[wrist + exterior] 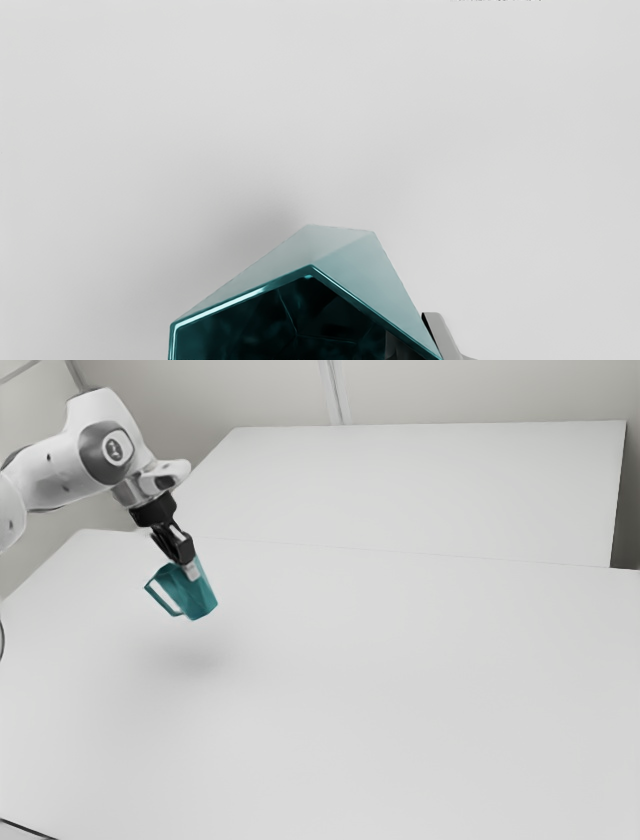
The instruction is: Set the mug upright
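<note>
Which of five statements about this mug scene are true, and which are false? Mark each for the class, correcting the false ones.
1. The mug is above the table, with a shadow below it. True.
2. The mug stands upright on the table. False: it is tilted in the air.
3. The handle juts toward the exterior view's left. True.
4. The mug is bright red. False: it is teal.
5. The gripper is empty. False: it holds the mug.

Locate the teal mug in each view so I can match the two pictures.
Exterior view: mug in the hand above the table, toward the exterior view's left.
Wrist view: beside a pale fingertip, open rim toward the camera.
Shared landmark: the soft shadow on the table.
</note>
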{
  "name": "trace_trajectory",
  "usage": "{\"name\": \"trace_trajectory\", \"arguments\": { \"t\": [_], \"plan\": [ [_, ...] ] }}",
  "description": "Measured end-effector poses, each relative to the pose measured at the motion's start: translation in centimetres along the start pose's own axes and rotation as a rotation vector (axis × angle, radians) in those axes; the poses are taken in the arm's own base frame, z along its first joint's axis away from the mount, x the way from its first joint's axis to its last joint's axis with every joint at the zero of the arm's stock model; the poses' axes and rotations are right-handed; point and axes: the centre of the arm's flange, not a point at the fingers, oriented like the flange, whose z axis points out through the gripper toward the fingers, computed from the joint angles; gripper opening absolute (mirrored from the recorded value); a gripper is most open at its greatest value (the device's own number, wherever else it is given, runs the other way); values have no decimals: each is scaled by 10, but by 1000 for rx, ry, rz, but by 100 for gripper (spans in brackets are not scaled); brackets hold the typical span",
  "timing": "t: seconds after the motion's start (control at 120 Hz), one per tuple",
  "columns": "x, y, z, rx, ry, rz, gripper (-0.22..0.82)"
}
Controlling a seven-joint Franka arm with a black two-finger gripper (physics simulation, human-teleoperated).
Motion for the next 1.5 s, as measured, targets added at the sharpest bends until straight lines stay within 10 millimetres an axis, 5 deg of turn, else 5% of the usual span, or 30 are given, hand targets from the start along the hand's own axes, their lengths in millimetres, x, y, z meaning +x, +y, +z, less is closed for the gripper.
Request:
{"name": "trace_trajectory", "arguments": {
  "t": [0.242, 0.65, 1.1, 1.317, 1.5],
  "plan": [
    [21, 40, 37, 145, -6, -64, -18],
    [29, 49, 102, 201, -10, -218, -18],
    [37, 44, 146, 220, -38, -316, -17],
    [40, 50, 145, 217, -28, -338, 24],
    [39, 62, 116, 226, 12, -347, 45]
  ]
}}
